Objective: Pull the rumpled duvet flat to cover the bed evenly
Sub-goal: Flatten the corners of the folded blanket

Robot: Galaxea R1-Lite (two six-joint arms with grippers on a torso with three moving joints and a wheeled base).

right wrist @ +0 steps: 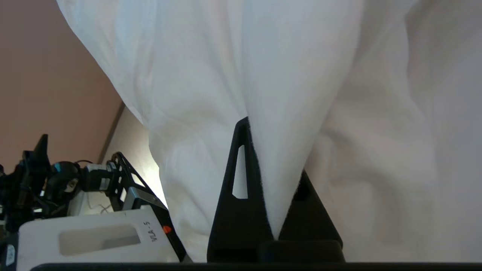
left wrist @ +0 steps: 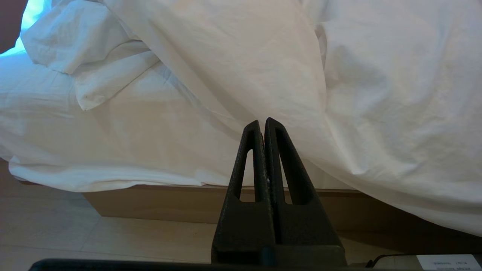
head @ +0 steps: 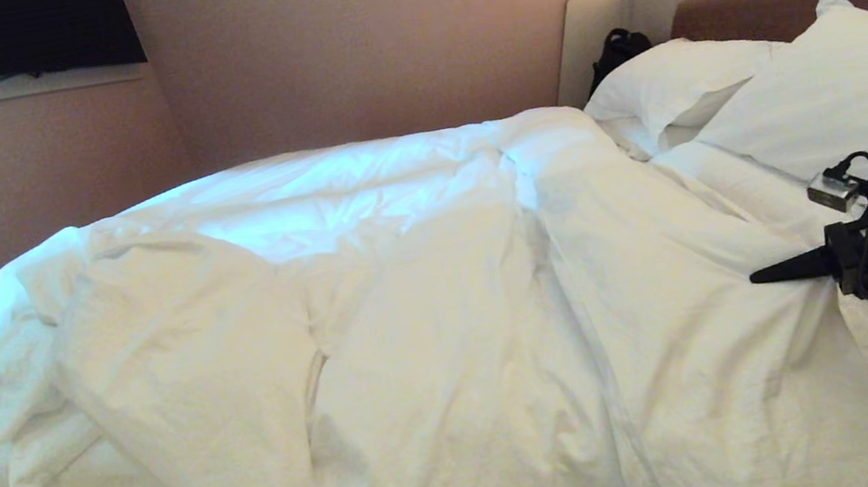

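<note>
Right gripper clamped on duvet at the right side of the bed; left gripper parked low, fingers pressed together.

The duvet [head: 425, 298] lies rumpled across the bed [left wrist: 158, 201], bunched in thick folds toward the near left corner and draped over the near edge. At the far right, two pillows [head: 813, 83] rest against the brown headboard [head: 757, 13]. The right gripper [head: 766, 275] sits at the right side of the bed, above the duvet's right portion, pointing left; in the right wrist view a fold of white duvet fabric is pinched between its fingers [right wrist: 241, 177]. The left gripper [left wrist: 262, 124] hangs in front of the bed's near side, empty, higher than the tan wooden base.
</note>
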